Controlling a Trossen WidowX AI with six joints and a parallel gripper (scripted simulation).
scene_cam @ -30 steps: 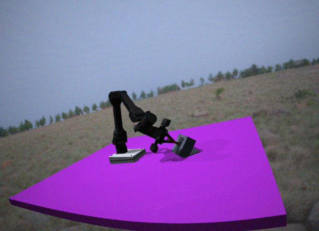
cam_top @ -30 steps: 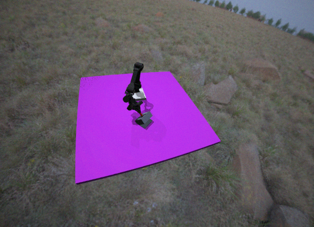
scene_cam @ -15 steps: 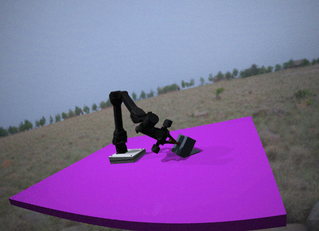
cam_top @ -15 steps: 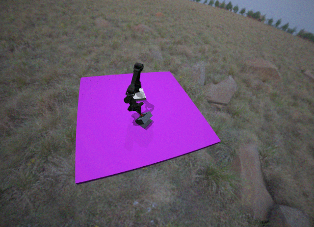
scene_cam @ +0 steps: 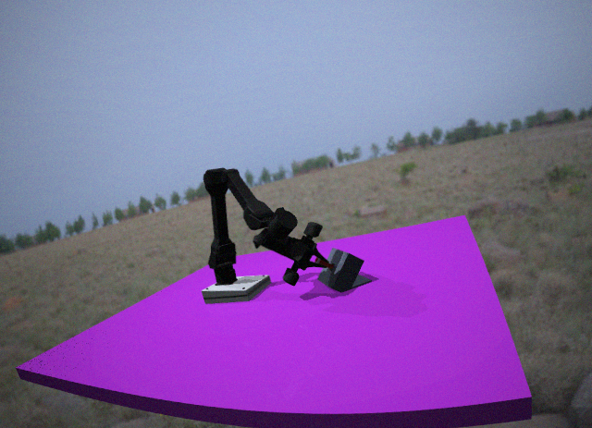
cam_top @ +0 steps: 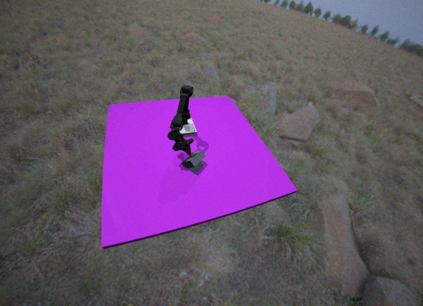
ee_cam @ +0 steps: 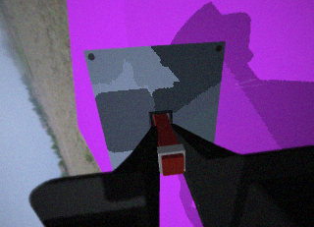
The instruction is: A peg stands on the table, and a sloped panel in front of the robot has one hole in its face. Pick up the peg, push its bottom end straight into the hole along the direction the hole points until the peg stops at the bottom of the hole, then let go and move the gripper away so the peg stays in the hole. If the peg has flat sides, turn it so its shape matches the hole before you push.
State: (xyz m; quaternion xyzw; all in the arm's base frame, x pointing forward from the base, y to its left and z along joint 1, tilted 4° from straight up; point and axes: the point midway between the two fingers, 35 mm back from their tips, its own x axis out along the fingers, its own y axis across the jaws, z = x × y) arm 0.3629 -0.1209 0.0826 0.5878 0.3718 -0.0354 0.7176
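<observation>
My gripper [ee_cam: 163, 130] [cam_top: 190, 154] [scene_cam: 329, 264] is shut on the red square peg [ee_cam: 166, 135] [scene_cam: 323, 262]. The peg has a pale grey band near its top end, which faces the wrist camera. The grey sloped panel [ee_cam: 123, 121] [cam_top: 195, 158] [scene_cam: 347, 273] stands right in front of the fingertips. Its square, dark-rimmed hole [ee_cam: 151, 119] shows in the wrist view, with the peg's bottom end at its mouth. The peg's sides look roughly in line with the hole's. How deep the end sits is hard to tell. The fingertips are close to the panel face.
The panel stands on a purple table [cam_top: 136, 200] [scene_cam: 287, 357]. The white arm base [scene_cam: 234, 289] [cam_top: 188, 127] is behind the gripper. Shadows of the arm fall across the panel face and the table. Grass and rocks lie beyond the table edges.
</observation>
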